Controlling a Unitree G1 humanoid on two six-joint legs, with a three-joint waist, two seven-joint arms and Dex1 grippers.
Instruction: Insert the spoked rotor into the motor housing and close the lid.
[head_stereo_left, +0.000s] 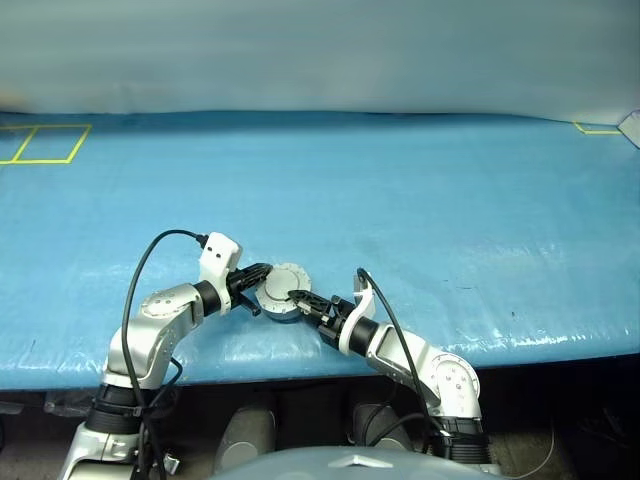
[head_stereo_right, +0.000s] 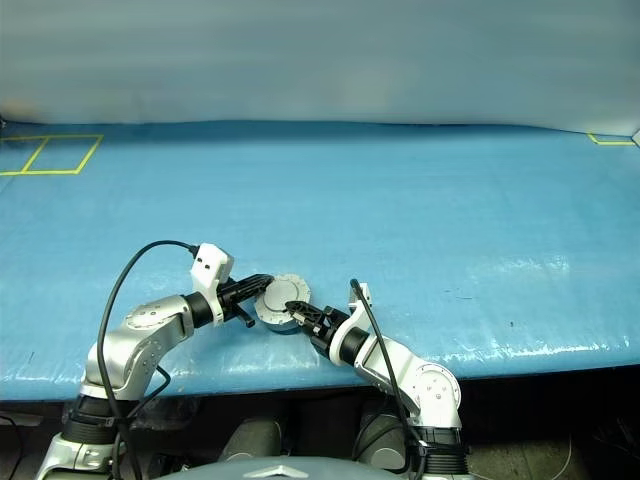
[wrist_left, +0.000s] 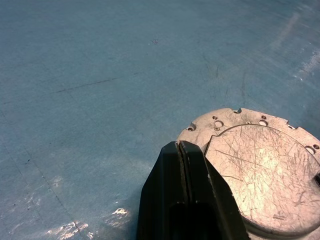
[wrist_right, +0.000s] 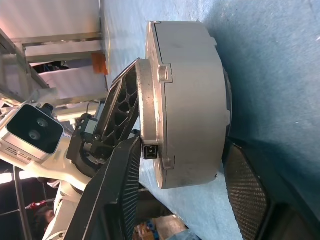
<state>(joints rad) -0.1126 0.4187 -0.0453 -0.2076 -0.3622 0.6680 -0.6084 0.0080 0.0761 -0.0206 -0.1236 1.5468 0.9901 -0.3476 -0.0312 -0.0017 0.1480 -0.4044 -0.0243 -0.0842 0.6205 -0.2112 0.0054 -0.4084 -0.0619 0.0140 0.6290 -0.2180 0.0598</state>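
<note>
I have the round grey metal motor housing (head_stereo_left: 284, 293) in front of me, over the blue sheet-covered bench (head_stereo_left: 420, 200), close to the near edge and between my two arms. The thin silvery-grey lid (wrist_left: 260, 165), scratched on its raised flat centre and notched around the rim, lies flat on top of the housing, so the puck looks closed from above. My left end effector (head_stereo_left: 259, 281) comes in from the left with its two black fingers (wrist_left: 182, 200) pressed tight together, clenched on nothing, their tips resting on the lid's left rim. My right end effector (wrist_right: 180, 165) comes in from the near right and straddles the housing: one black finger (wrist_right: 117, 195) lies over the lid side, the other, with a mesh-textured pad, is on the underside's side. I cannot make out whether that pad presses on the housing, so I cannot tell whether this end effector grips the puck.
</note>
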